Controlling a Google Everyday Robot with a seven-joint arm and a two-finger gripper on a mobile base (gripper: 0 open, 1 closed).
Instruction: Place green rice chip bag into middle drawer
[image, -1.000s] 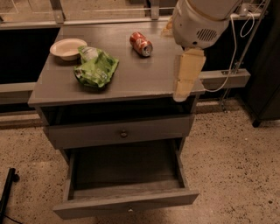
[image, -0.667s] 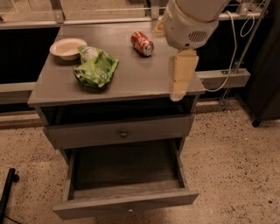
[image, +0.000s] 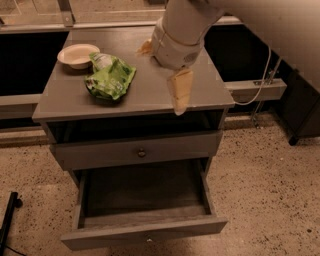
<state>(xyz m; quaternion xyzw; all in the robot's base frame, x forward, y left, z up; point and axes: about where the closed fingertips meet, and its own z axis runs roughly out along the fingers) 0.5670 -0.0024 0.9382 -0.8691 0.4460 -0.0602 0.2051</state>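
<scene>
The green rice chip bag (image: 110, 79) lies on the grey cabinet top (image: 150, 95), left of centre, just in front of a cream bowl (image: 77, 54). My gripper (image: 165, 75) hangs over the cabinet top to the right of the bag, apart from it, open and empty. One tan finger (image: 180, 92) points down over the front edge; the other (image: 145, 48) peeks out behind the wrist. The middle drawer (image: 145, 220) is pulled out below, its dark floor bare.
A closed grey drawer front with a round dark knob (image: 141, 152) sits above the open drawer. A white cable (image: 260, 82) hangs at the right. Speckled floor (image: 270, 190) surrounds the cabinet. A dark post (image: 7, 220) stands at the lower left. My arm hides the cabinet's back right.
My arm and gripper have moved left across the cabinet top toward the bag and now cover the red can. The bag, bowl and drawers have not moved.
</scene>
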